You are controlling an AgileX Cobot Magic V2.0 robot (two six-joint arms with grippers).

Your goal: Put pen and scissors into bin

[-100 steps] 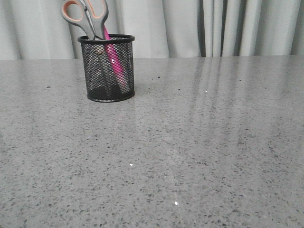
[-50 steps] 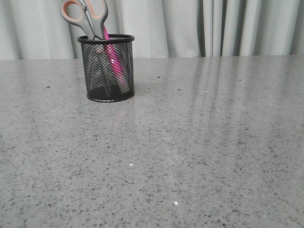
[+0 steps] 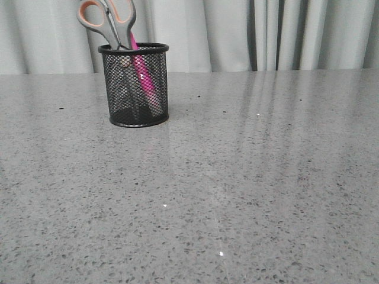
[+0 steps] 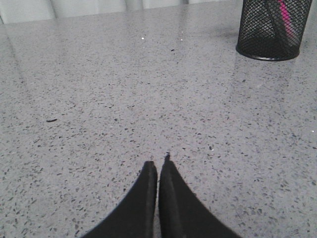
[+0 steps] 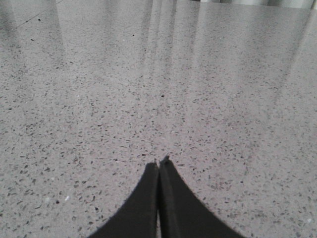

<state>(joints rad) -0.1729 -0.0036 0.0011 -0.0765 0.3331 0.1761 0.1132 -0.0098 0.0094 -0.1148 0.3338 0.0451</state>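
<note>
Black wire mesh bin (image 3: 134,84) stands well beyond the left gripper (image 4: 158,166), holding the scissors (image 3: 110,22) and pen (image 3: 142,71). The right gripper (image 5: 158,164) is pressed together too, empty. Steel scissors seem heavy, stiff; grasp near the handles.

robot body, as seen from the wrists
left gripper (image 4: 158,166) and right gripper (image 5: 158,164): matte black fingers, smooth, broad at base, tapering to narrow curved tips.

Front camera looks low across my worktop (image 3: 237,177); both wrist cameras sit close above it. Left wrist shares the bin (image 4: 273,29), far beyond my jaws.
</note>
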